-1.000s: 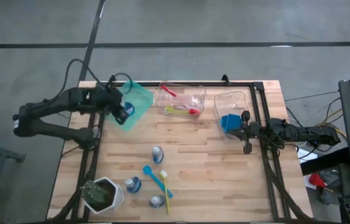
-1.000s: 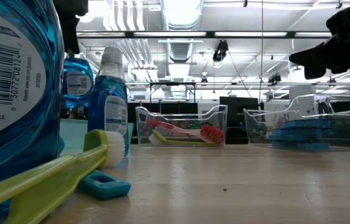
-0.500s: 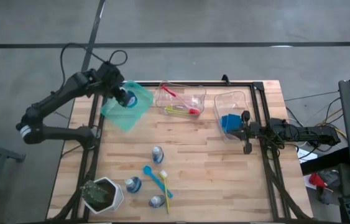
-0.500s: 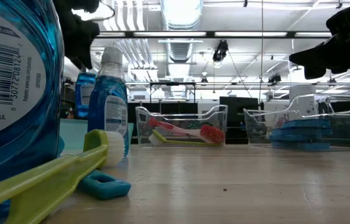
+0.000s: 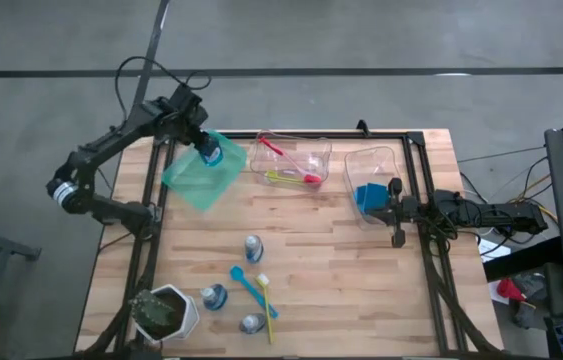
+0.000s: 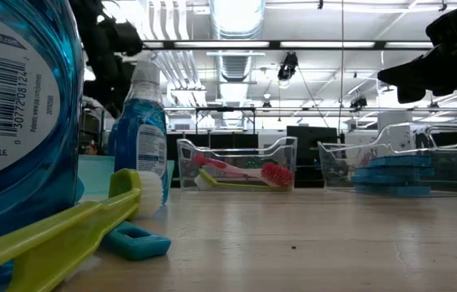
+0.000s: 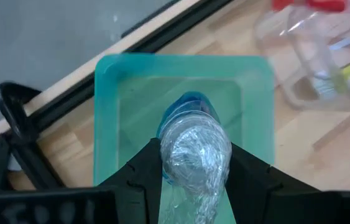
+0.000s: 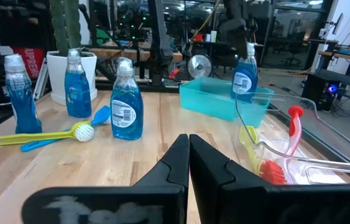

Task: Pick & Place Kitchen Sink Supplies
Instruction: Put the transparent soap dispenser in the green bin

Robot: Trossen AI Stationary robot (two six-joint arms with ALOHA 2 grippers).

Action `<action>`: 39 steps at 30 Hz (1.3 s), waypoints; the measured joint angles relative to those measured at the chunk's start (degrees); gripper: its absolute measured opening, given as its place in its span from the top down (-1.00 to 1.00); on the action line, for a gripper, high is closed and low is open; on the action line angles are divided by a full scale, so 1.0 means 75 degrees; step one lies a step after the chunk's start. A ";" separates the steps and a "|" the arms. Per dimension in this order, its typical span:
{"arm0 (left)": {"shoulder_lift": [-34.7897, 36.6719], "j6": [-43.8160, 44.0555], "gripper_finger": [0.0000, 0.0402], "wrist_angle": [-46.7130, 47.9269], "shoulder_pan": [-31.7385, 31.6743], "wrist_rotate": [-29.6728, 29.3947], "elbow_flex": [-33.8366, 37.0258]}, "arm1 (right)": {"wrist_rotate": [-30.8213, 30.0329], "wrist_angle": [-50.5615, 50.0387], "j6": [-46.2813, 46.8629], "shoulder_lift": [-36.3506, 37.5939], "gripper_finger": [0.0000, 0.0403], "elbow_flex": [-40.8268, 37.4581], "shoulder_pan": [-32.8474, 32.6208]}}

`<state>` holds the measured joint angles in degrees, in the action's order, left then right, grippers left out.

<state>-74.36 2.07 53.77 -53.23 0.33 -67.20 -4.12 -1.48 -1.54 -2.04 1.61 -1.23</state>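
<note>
- The left gripper [image 5: 204, 150] hung over the green bin [image 5: 193, 177] at the table's far left corner, its fingers [image 7: 138, 172] clamped on a clear bottle of blue liquid [image 7: 193, 144], held bottom-first above the bin's open inside.
- The right gripper [image 8: 189, 149] rested at the right edge of the wooden table [image 5: 341, 270], beside the right clear bin [image 5: 386, 160], its fingers pressed together with nothing between them.
- That bin held blue sponges [image 5: 368, 197]; the middle clear bin [image 5: 323, 152] held a pink brush [image 5: 270, 146] and a yellow-green brush [image 5: 283, 178].
- Three more bottles [image 5: 253, 248] stood near the front, with a teal brush [image 5: 243, 279] and another yellow-green brush [image 5: 266, 305] among them, beside the white plant pot [image 5: 183, 322].
</note>
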 joint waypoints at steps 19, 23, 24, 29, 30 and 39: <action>-0.0737 -0.0310 0.32 -0.0366 -0.0208 -0.0366 0.0005 | -0.0002 0.0000 0.0000 0.0000 0.96 0.0000 0.0000; -0.0751 -0.0251 0.32 -0.0401 -0.0209 -0.0406 0.0070 | -0.0001 0.0000 0.0000 0.0001 0.96 0.0000 0.0000; -0.0750 -0.0237 0.32 -0.0399 -0.0209 -0.0424 0.0108 | -0.0002 0.0000 0.0000 0.0001 0.96 0.0000 0.0001; -0.0726 -0.0136 0.23 -0.0441 -0.0208 -0.0451 0.0151 | 0.0000 0.0000 0.0000 0.0000 0.96 0.0000 0.0000; -0.0723 -0.0095 0.19 -0.0453 -0.0208 -0.0451 0.0152 | -0.0002 0.0000 0.0000 0.0001 0.96 0.0000 0.0001; -0.0682 0.0014 -0.02 -0.0500 -0.0208 -0.0457 0.0152 | -0.0002 0.0000 0.0000 0.0000 0.96 0.0000 0.0000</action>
<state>-79.48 2.17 50.02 -54.78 -3.09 -66.06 -4.14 -1.48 -1.54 -2.04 1.61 -1.23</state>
